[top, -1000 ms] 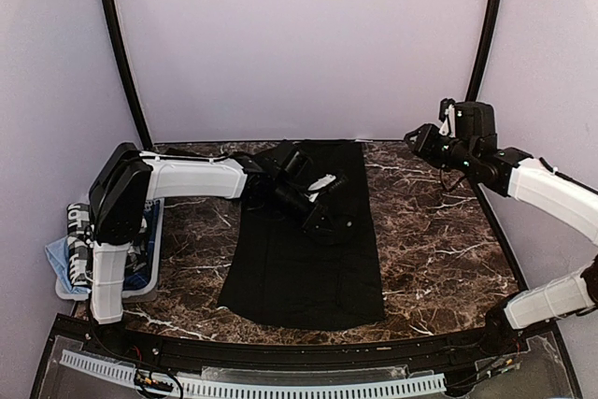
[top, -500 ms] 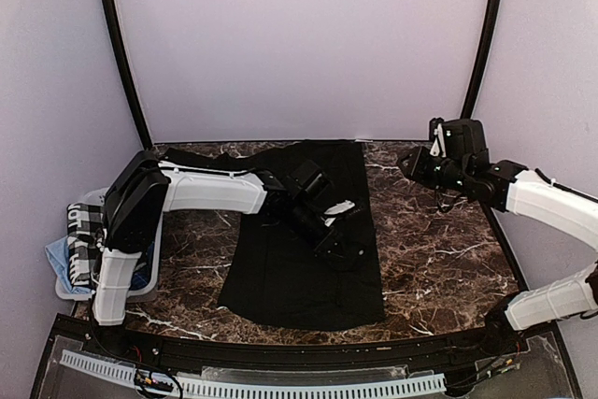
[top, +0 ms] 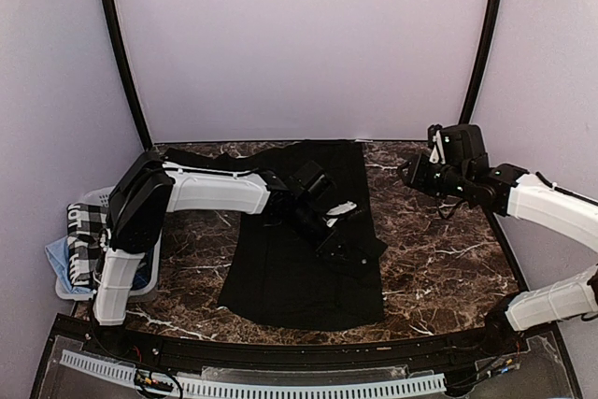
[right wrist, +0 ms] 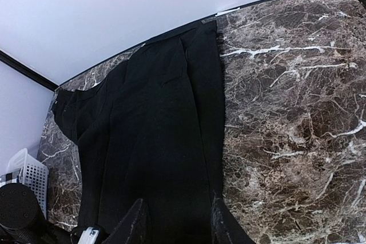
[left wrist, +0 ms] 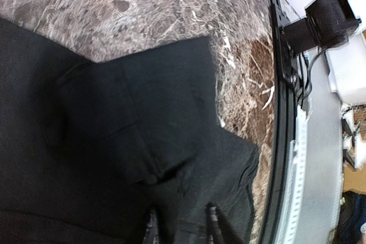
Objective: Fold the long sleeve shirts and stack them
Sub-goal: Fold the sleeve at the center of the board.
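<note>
L gripper [left wrist: 181, 228] has dragged sleeve across black shirt [top: 280, 277], flat mid-table; jaws barely apart, can't tell if gripping. R gripper [right wrist: 177, 224] parted, empty. Risk: snagged cloth undoes fold on lift.

Black long sleeve shirt [top: 280, 273]: one
White basket [right wrist: 27, 171]: one
Cloths inside it: seemingly two, checked cloth [top: 86, 226] and blue cloth [top: 62, 263]
Arms: two, left arm [top: 210, 189], right arm [top: 561, 207]
Marble table [top: 439, 259]: one

marble table [top: 439, 263], white slatted basket [right wrist: 27, 171]
</note>
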`<action>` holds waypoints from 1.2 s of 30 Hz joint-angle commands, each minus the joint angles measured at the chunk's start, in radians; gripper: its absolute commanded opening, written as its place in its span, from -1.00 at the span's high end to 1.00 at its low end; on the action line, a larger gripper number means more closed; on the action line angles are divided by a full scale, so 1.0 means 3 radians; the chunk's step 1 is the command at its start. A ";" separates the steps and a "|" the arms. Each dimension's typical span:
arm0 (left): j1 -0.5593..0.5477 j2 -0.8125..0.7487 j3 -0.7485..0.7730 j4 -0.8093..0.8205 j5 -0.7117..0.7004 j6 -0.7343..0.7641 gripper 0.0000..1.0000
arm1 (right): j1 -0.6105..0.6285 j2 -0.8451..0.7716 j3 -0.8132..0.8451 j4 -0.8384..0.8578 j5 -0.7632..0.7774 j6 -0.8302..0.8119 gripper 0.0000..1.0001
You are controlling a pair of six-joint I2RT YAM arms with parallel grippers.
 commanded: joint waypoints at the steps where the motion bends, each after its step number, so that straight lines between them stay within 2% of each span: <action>1: -0.0044 -0.0001 0.0096 -0.0153 0.0147 0.0111 0.29 | 0.0056 -0.0052 -0.0026 -0.0117 0.0004 0.0007 0.28; 2: -0.0045 -0.0001 0.0106 -0.0201 0.0166 0.0132 0.14 | 0.0066 -0.0056 -0.0026 -0.0161 0.0003 0.0003 0.28; 4: -0.0048 -0.0019 0.0105 -0.0234 0.0175 0.0154 -0.01 | 0.0082 -0.0065 -0.0052 -0.0246 -0.0017 -0.0005 0.27; 6: -0.0050 -0.0048 0.0086 -0.0219 0.0191 0.0157 -0.08 | 0.0100 -0.0075 -0.0091 -0.0323 -0.0069 -0.0011 0.27; 9: -0.0047 -0.0097 0.0041 -0.0125 0.0255 0.0107 -0.11 | 0.0145 -0.0056 -0.0169 -0.0438 -0.0186 -0.0032 0.27; 13: -0.0041 -0.0136 0.0021 -0.0020 0.0293 -0.0008 -0.11 | 0.0444 -0.0028 -0.0322 -0.0479 -0.0321 -0.0105 0.23; 16: -0.0017 -0.0187 -0.0044 0.0109 0.0304 -0.0107 -0.11 | 0.0616 -0.0042 -0.0513 -0.0389 -0.0506 -0.0075 0.13; 19: 0.0053 -0.0240 -0.0127 0.0208 0.0335 -0.0197 -0.11 | 0.0732 -0.0201 -0.0743 -0.0274 -0.0626 0.0037 -0.05; 23: 0.0150 -0.0266 -0.0225 0.0395 0.0406 -0.0338 -0.11 | 0.0765 -0.0604 -0.1199 0.0103 -0.0867 0.0244 -0.40; 26: 0.0195 -0.0267 -0.0275 0.0495 0.0484 -0.0416 -0.11 | 0.0767 -0.0793 -0.1526 0.0621 -0.1114 0.0394 -0.59; 29: 0.0226 -0.0270 -0.0287 0.0574 0.0526 -0.0465 -0.11 | 0.0796 -0.0746 -0.1747 0.1211 -0.1273 0.0505 -0.65; 36: 0.0282 -0.0267 -0.0301 0.0652 0.0509 -0.0576 -0.10 | 0.0826 -0.0319 -0.1889 0.1815 -0.1251 0.0505 -0.65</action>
